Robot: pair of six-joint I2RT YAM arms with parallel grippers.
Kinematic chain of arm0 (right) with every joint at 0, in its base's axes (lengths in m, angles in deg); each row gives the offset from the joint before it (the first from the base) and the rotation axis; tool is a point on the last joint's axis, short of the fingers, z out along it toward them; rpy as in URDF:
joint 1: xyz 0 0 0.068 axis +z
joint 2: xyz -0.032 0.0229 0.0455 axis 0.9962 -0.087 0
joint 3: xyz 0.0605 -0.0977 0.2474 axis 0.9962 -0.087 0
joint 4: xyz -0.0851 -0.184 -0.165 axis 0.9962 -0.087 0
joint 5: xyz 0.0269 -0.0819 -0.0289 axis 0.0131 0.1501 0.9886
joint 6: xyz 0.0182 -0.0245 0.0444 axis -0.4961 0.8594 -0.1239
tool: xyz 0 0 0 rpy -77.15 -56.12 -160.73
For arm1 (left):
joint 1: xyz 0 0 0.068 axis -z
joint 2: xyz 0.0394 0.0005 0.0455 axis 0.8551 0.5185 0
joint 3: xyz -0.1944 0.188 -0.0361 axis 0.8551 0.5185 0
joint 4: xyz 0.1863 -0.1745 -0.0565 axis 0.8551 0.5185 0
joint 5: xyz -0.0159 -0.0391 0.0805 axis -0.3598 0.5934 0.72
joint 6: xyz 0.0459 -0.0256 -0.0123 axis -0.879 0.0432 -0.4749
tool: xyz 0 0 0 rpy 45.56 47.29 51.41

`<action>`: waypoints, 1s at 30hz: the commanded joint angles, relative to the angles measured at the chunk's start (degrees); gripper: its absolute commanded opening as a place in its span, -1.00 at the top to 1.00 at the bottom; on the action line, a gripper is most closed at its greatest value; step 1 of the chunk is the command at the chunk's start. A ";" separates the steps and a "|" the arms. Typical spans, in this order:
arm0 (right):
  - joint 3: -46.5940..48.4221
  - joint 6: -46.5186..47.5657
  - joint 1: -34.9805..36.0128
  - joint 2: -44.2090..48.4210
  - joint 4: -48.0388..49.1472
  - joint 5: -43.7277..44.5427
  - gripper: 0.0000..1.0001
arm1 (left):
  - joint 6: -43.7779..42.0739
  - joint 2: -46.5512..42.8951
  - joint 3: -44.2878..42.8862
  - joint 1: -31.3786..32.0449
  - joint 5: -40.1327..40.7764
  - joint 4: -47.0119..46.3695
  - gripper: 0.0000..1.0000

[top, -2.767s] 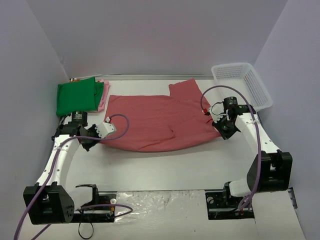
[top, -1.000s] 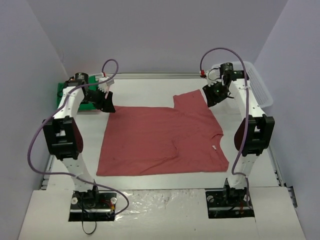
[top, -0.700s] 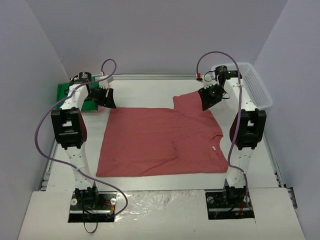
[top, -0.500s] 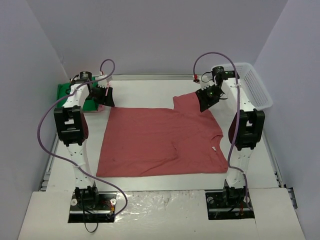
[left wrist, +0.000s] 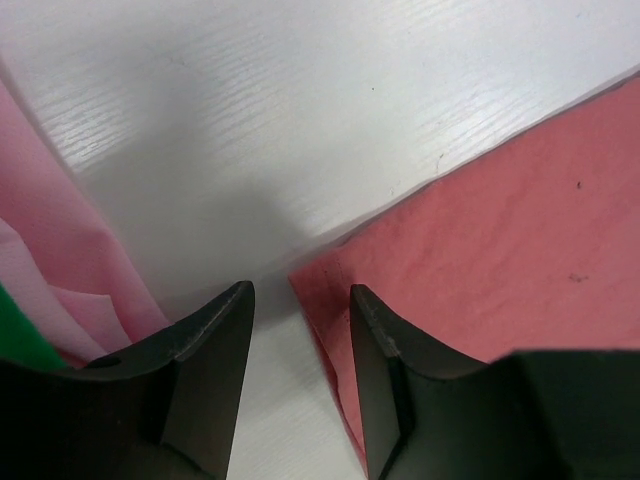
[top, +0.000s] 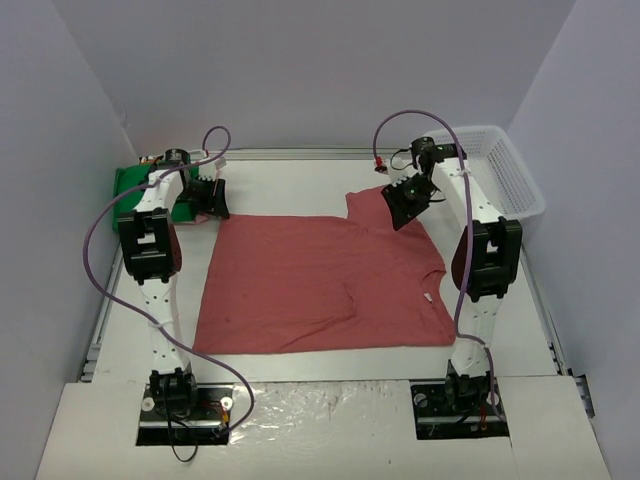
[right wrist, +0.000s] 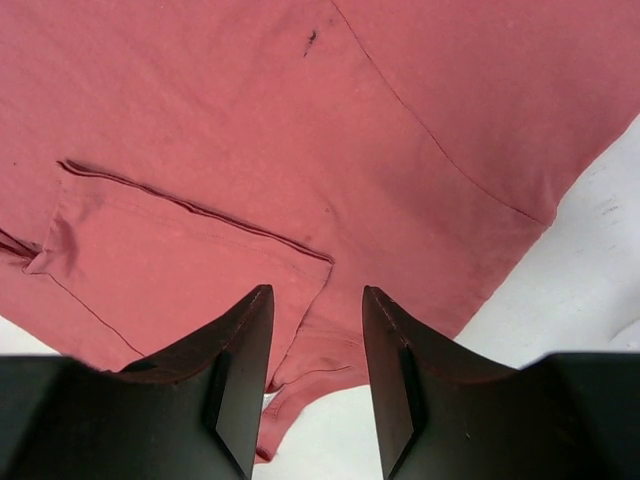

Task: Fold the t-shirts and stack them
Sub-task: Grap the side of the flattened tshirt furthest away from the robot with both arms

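Top external view shows you the large dusty-red cloth t-shirt (top: 320, 280) now spread flat on the counter (top: 300, 180); both arms have swung to its far edge, left pincer (top: 213, 205) and right pincer (top: 400, 215) apart and empty, so folding looks next

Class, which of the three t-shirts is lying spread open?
The dusty-red t-shirt, flat mid-table; the green t-shirt and pink t-shirt lie together far left.

Dusty-red t-shirt (top: 325, 280) spread flat on table (top: 300, 180), green t-shirt (top: 127, 182) far left; white basket (top: 500, 165) far right
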 commanded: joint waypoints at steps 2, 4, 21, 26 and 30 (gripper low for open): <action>-0.22 0.71 -0.08 -1.61 -2.71 1.13 0.27 | 0.09 -0.45 -2.24 -0.07 -2.25 2.76 0.17; -0.22 0.71 -0.08 -2.05 -2.71 1.31 0.28 | -0.88 -0.45 -1.98 0.28 -2.61 3.56 0.17; 2.06 0.36 -0.25 -3.54 -2.71 2.63 0.33 | -2.12 0.17 -0.05 1.52 -1.82 3.82 0.95; 11.89 -2.63 -0.69 -7.40 -1.92 3.68 0.32 | 0.34 -3.78 5.47 1.60 -0.86 -3.26 0.95; 21.30 -5.70 -0.78 -12.06 -0.35 5.70 0.26 | 4.47 -9.05 11.38 1.52 2.21 -9.71 0.95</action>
